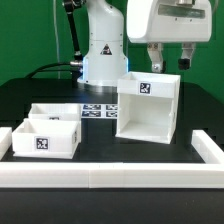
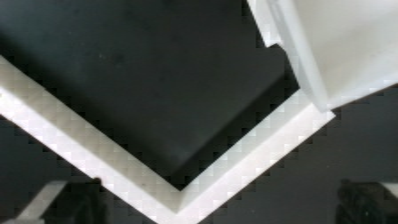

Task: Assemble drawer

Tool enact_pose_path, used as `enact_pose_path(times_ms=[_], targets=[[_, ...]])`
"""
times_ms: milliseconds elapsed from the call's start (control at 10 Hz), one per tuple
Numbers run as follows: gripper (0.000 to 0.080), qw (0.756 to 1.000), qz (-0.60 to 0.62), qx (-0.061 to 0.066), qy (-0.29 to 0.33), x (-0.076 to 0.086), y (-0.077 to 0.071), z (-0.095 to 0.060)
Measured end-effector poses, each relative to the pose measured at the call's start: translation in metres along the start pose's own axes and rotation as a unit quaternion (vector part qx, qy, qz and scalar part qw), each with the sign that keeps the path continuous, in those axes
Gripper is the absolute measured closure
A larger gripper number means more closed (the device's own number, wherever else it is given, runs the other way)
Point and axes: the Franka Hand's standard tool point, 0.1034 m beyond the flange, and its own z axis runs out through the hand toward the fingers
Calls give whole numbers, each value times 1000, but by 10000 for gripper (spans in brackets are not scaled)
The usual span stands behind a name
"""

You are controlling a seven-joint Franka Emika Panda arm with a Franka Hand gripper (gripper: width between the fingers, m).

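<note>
The white drawer housing (image 1: pixel 146 105), an open-fronted box with a marker tag on its top front rim, stands on the black table right of centre. Two white drawer boxes lie at the exterior view's left, one in front (image 1: pixel 45 139) and one behind (image 1: pixel 55 113). My gripper (image 1: pixel 169 62) hangs above the housing's top rim, open and empty. In the wrist view the gripper (image 2: pixel 199 205) is spread wide, with dark fingertips (image 2: pixel 45 204) at both sides. A white corner of the table's low rail runs between them, and a white panel (image 2: pixel 338 50) shows further off.
The marker board (image 1: pixel 96 109) lies flat behind the drawer boxes. A low white rail (image 1: pixel 110 176) borders the table's front and runs up the right side (image 1: pixel 207 148). The robot's base (image 1: pixel 100 50) stands at the back.
</note>
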Motion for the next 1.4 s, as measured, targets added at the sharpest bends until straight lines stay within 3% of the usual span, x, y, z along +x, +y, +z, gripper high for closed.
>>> enact_pose_path(times_ms=[700, 900, 1400], targets=[[150, 1000, 0, 0, -1, 0, 0, 1], [150, 999, 51, 1, -2, -3, -3, 1], [150, 942, 335, 21, -26, -7, -22, 3]])
